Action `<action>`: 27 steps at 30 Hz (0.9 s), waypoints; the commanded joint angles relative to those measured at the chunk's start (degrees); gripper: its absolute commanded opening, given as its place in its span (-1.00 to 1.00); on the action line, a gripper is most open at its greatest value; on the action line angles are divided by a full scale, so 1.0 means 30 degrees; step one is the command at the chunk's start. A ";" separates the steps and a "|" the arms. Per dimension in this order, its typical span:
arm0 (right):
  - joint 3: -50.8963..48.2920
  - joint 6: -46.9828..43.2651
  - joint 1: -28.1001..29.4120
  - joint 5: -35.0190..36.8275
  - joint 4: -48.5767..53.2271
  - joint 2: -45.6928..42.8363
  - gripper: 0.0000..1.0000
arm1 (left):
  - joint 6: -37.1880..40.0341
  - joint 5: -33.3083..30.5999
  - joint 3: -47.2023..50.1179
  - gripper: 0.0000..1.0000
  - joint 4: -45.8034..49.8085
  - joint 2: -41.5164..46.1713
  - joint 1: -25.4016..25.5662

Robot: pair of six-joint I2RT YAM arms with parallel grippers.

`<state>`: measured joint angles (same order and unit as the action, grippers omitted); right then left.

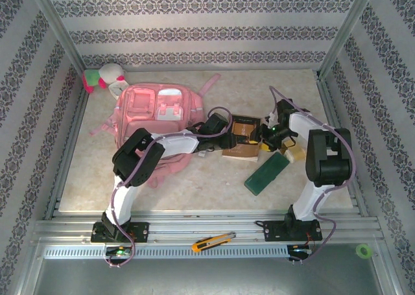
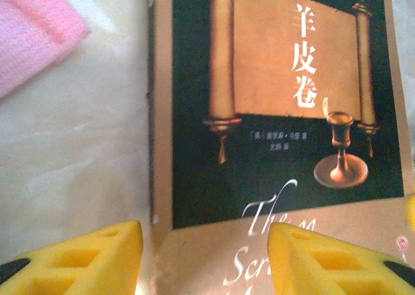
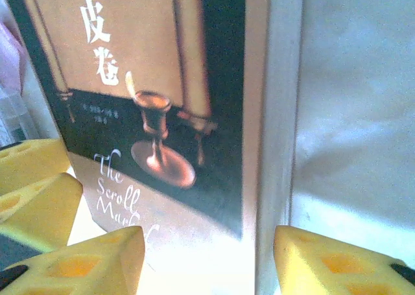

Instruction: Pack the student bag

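- The tabletop (image 1: 194, 185) is carrying the items listed below, except the last.
- The student bag (image 1: 155, 110) is lying flat, front pockets up, at the rear left of the tabletop, with the left arm reaching across its near edge.
- The book (image 2: 279, 113), with a dark cover showing a scroll and a goblet, is lying face up just right of the bag.
- The left gripper (image 2: 204, 256) is holding its jaws apart, straddling one long edge of the book.
- The right gripper (image 3: 207, 262) is holding its jaws apart, straddling the opposite long edge.
- The green case (image 1: 267, 174) is lying near the book, toward the front right.
- The plush toy (image 1: 104, 78) is sitting in the rear left corner, behind the bag.
- The utility knife (image 1: 213, 242) is resting on the front rail, between the arm bases.
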<state>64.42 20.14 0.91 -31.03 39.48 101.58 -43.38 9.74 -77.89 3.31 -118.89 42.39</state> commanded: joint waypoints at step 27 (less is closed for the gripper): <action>-0.0103 -0.0239 0.0870 0.2873 0.0966 0.1442 -0.66 | -0.2235 0.3194 -0.1297 -0.06 -0.1044 -0.0240 0.0619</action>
<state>65.08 19.57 3.22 -23.44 41.56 104.64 -46.65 13.82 -78.76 6.85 -119.22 42.89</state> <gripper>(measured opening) 0.174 0.469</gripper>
